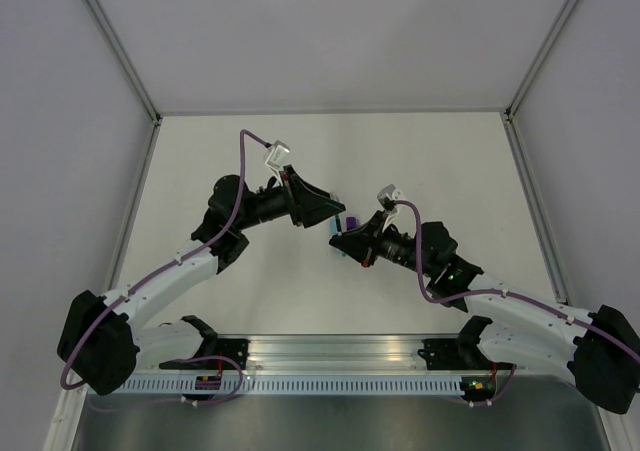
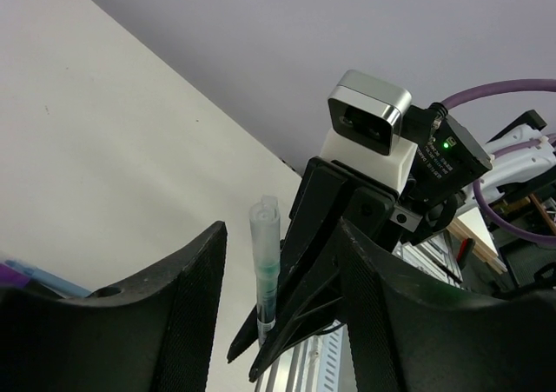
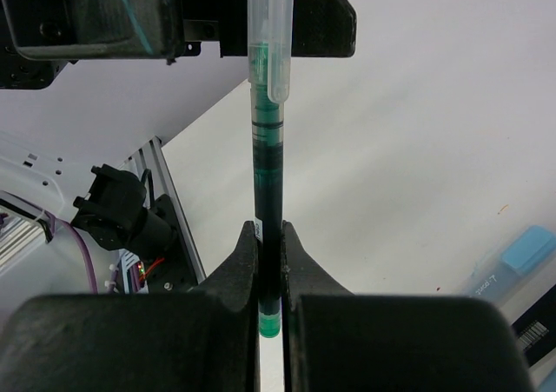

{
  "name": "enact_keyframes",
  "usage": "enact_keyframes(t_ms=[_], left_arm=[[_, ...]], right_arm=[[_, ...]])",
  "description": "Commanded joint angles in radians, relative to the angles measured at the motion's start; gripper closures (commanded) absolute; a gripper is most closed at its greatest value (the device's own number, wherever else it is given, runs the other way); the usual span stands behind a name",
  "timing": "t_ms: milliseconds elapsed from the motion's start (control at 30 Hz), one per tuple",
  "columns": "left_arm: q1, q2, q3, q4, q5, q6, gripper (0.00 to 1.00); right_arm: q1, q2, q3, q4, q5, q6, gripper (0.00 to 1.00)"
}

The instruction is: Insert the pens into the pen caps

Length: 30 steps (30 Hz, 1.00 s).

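From above, we look down on the table (image 1: 330,151). Our wrist views face each other closely, sharing the green pen (image 3: 267,192).

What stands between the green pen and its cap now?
Nothing visible. The green pen, clamped in the right claw, already has its tip inside the clear cap, which sits between the fingers of the open left claw.

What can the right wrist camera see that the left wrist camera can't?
Only the right wrist view shows the right gripper pinching the green pen from close up. Only the left wrist view shows the camera on the other arm and the left gripper spread open. Both show the green pen with its clear cap.
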Motion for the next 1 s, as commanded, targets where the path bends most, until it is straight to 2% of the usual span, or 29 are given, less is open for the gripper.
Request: enact_keyframes(t_ms=[0,100,200,233,300,433,633,800,967], left_arm=[[-0.005,-0.024,0.045,-0.012,-0.017,0.043,0.42],[-0.005,-0.021,0.047,-0.016,-0.014,0.046,0.51],[-0.003,-0.015,0.033,-0.002,0.016,0.04,0.72],[-0.005,-0.013,0.012,0.023,0.039,0.026,0.85],[-0.006,-0.013,-0.019,0.063,0.062,0.003,0.96],[-0.006,-0.01,-0.122,0.198,0.128,-0.078,0.98],[-0.006,-0.016,-0.151,0.209,0.182,-0.092,0.98],[-0.009,-0.018,-0.223,0.359,0.188,-0.158,0.98],[-0.012,0.002,-0.272,0.436,0.204,-0.195,0.98]], right_arm=[[0.0,-0.001,0.039,0.047,-0.03,0.005,1.0],[0.0,0.002,0.042,0.048,-0.047,0.003,1.0],[0.002,0.01,0.043,0.047,-0.055,0.005,1.0],[0.002,0.012,0.046,0.039,-0.053,0.01,1.0],[0.0,0.007,0.059,0.022,-0.044,0.011,1.0],[0.001,-0.022,0.072,0.01,0.041,0.022,1.0],[0.0,-0.1,0.192,-0.113,0.126,-0.033,1.0],[0.001,-0.064,0.313,-0.159,0.177,-0.076,1.0],[0.0,0.007,0.41,-0.157,0.181,-0.081,1.0]])
